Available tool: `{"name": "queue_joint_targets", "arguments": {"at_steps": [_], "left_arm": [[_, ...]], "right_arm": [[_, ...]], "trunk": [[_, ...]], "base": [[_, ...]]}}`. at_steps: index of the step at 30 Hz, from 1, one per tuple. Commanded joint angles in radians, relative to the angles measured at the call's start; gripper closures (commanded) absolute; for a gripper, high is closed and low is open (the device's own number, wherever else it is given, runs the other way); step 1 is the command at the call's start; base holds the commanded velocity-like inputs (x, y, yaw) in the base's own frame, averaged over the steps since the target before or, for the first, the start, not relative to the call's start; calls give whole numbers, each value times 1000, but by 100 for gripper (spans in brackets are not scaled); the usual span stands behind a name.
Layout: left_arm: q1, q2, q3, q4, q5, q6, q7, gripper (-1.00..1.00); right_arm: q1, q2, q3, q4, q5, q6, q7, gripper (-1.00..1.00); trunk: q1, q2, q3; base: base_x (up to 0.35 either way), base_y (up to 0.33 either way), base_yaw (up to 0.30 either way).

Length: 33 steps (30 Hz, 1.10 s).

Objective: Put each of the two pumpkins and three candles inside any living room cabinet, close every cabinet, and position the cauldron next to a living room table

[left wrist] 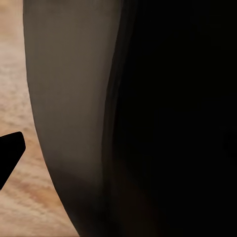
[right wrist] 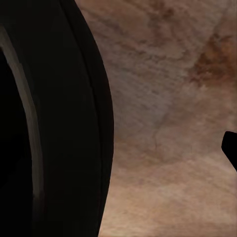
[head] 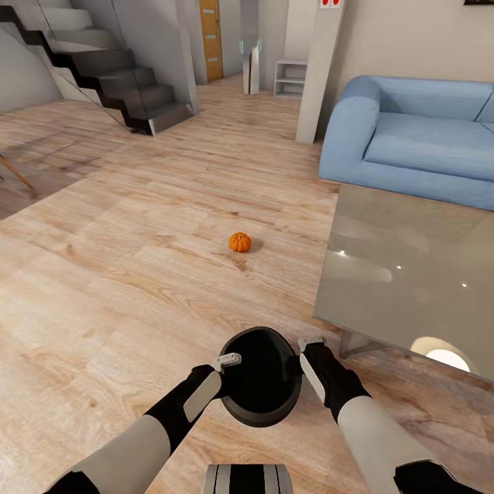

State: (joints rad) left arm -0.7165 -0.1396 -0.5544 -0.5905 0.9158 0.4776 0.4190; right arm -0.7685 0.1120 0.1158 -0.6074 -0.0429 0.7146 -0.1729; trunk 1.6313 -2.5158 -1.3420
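The black cauldron sits low in front of me over the wood floor, between my two arms. My left gripper is at its left rim and my right gripper at its right rim. In the left wrist view the cauldron wall is very close, with one dark fingertip just beside it. In the right wrist view the cauldron stands well apart from the one visible fingertip. Both grippers look open. A small orange pumpkin lies on the floor ahead.
A glass-topped table stands close at the right, with a blue sofa behind it. A white pillar rises beside the sofa. Dark stairs climb at the far left. Open wood floor lies ahead and left.
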Motion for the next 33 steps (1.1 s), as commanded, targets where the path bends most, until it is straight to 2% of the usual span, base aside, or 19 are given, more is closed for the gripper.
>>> {"name": "queue_joint_targets", "arguments": {"at_steps": [1,7,12,15,22,25,28,31,33], "left_arm": [[0,1,-5,-6,11,-1,9,-100],[7,3,-5,-32,9,-2,13,-100],[20,12,-5,-66,9,-1,17,-100],[45,32,-4,-128,7,2,22,-100],[80,55,-4,-214,1,2,28,-100],[108,71,-4,-282,-3,2,44,-100],[150,103,-4,-391,-4,2,75,-100],[177,127,-4,-463,-4,2,87,-100],[185,134,-4,-484,-4,3,90,-100]], "right_arm": [[1,0,6,-7,-5,5,-5,-100],[7,0,13,-70,-3,7,-4,-100],[10,0,14,-85,-1,8,-3,-100],[10,1,15,-87,0,8,-3,-100],[10,1,16,-87,1,8,-3,-100],[10,2,15,-88,1,8,-3,-100],[10,2,15,-88,1,8,-3,-100],[10,1,15,-88,1,8,-3,-100],[10,1,15,-88,1,8,-3,-100]], "trunk": [[0,0,-1],[0,0,-1],[0,0,-1],[0,0,-1],[0,0,-1],[0,0,-1],[0,0,-1],[0,0,-1],[0,0,-1]], "base": [[0,0,0],[0,0,0],[0,0,0],[0,0,0],[0,0,0],[0,0,0],[0,0,0],[0,0,0],[0,0,0]]}}
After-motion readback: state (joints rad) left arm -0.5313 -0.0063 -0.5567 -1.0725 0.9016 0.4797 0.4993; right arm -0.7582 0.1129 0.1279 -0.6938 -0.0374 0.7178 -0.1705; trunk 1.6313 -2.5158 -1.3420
